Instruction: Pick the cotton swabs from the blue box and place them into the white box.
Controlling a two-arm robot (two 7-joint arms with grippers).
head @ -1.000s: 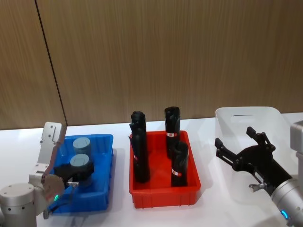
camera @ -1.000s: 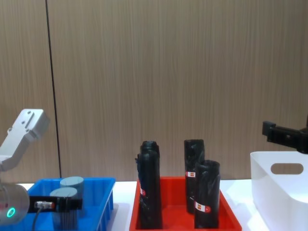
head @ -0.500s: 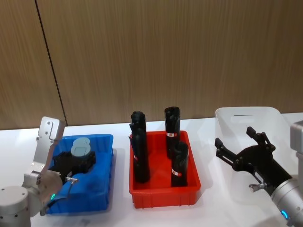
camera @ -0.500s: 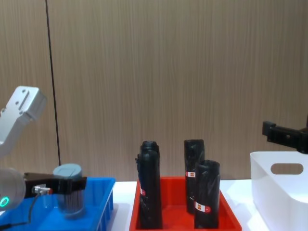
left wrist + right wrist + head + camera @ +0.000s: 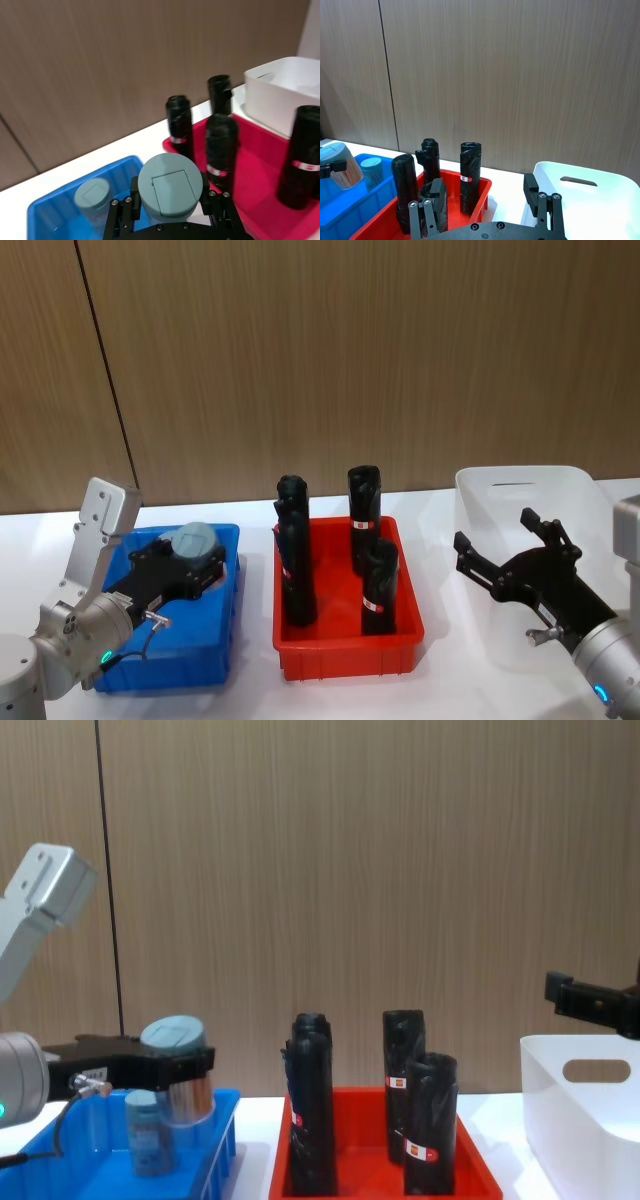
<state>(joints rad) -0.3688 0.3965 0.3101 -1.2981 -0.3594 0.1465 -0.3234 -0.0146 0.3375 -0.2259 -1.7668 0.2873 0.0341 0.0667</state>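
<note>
Cotton swabs in a clear tub (image 5: 175, 1065) with a grey-blue lid are sitting between the fingers of my left gripper (image 5: 195, 558). The gripper is pinching the tub by its sides and holding it up over the blue box (image 5: 185, 652), with the tub's base about level with the box's rim in the chest view. Pale sticks are showing through the clear wall, and the lid is carrying a moulded flap outline. Just below the left gripper, a second tub (image 5: 145, 1132) of the same kind is standing inside the blue box.

To that gripper's right, a red box (image 5: 350, 658) is holding four upright black rolls (image 5: 364, 502). Each roll is wearing a small red-and-white label, and I am not managing to read its print.

Beyond the red box, my right gripper (image 5: 495, 530) is hovering with its fingers spread wide and gripping nothing. It is just in front of the white box (image 5: 520, 478), whose wall is showing an oval handle cutout in the chest view.
</note>
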